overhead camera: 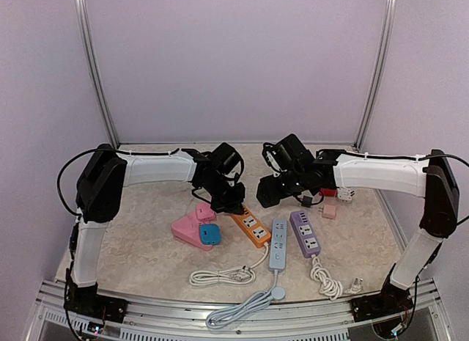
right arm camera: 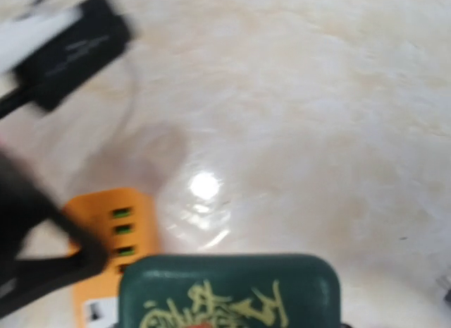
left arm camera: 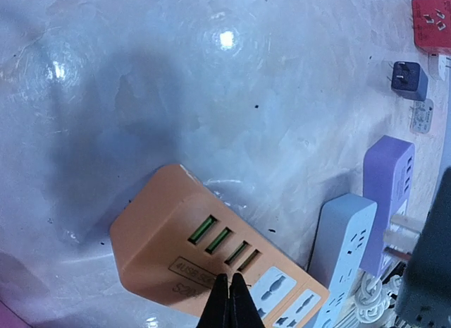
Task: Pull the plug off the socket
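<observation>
The orange socket strip (overhead camera: 251, 227) lies mid-table; its USB end (left arm camera: 190, 233) fills the left wrist view. My left gripper (left arm camera: 230, 277) is shut with nothing in it, its tips pressed down on the strip's top next to the green USB slots. My right gripper (overhead camera: 272, 188) grips a dark green plug (right arm camera: 229, 289), held in the air just right of the strip's far end. The plug's metal prongs (left arm camera: 396, 238) show bare, out of any socket. My right fingers are hidden behind the plug in the right wrist view.
A grey-blue strip (overhead camera: 278, 244) and a purple strip (overhead camera: 305, 233) lie right of the orange one, their white cables (overhead camera: 220, 275) coiled at the front edge. A pink strip (overhead camera: 189, 229) with a blue adapter (overhead camera: 209, 235) lies left. Small red (overhead camera: 329, 192) and pink (overhead camera: 329, 209) adapters sit right.
</observation>
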`<state>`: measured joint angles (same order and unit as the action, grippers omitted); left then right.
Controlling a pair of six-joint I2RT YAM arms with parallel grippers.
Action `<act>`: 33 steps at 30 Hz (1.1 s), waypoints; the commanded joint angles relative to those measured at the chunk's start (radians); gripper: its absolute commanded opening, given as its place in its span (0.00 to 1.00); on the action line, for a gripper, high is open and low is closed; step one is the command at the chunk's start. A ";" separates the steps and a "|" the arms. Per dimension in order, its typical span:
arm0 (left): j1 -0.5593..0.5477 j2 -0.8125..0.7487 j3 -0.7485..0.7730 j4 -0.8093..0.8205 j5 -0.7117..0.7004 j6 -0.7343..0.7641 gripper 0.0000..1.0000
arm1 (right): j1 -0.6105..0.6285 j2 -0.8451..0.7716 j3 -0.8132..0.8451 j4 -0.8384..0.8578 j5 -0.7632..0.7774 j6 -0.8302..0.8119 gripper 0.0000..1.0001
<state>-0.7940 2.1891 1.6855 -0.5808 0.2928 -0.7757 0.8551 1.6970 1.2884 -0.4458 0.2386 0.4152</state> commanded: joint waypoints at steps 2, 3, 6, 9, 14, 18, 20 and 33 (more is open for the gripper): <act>-0.023 0.019 0.119 -0.123 -0.042 0.063 0.02 | -0.108 -0.033 -0.040 0.117 -0.106 0.036 0.38; -0.026 0.016 0.141 -0.135 -0.044 0.072 0.02 | -0.126 -0.029 -0.046 0.136 -0.129 0.039 0.38; -0.034 0.007 0.201 -0.164 -0.056 0.088 0.02 | -0.174 -0.009 -0.053 0.184 -0.196 0.056 0.38; -0.040 -0.016 0.225 -0.179 -0.065 0.096 0.03 | -0.211 0.015 -0.062 0.236 -0.267 0.076 0.38; -0.040 -0.070 0.180 -0.185 -0.091 0.091 0.03 | -0.244 0.078 -0.059 0.288 -0.338 0.104 0.38; -0.034 -0.138 0.101 -0.177 -0.112 0.079 0.03 | -0.254 0.129 -0.052 0.325 -0.379 0.120 0.38; -0.025 -0.172 0.061 -0.171 -0.118 0.072 0.03 | -0.262 0.153 -0.049 0.344 -0.402 0.129 0.38; 0.017 -0.309 -0.131 -0.164 -0.143 0.044 0.03 | -0.309 0.245 -0.072 0.390 -0.479 0.160 0.51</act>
<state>-0.7864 1.9194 1.5967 -0.7410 0.1703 -0.7185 0.5587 1.9209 1.2324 -0.0895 -0.2104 0.5648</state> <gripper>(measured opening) 0.026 0.568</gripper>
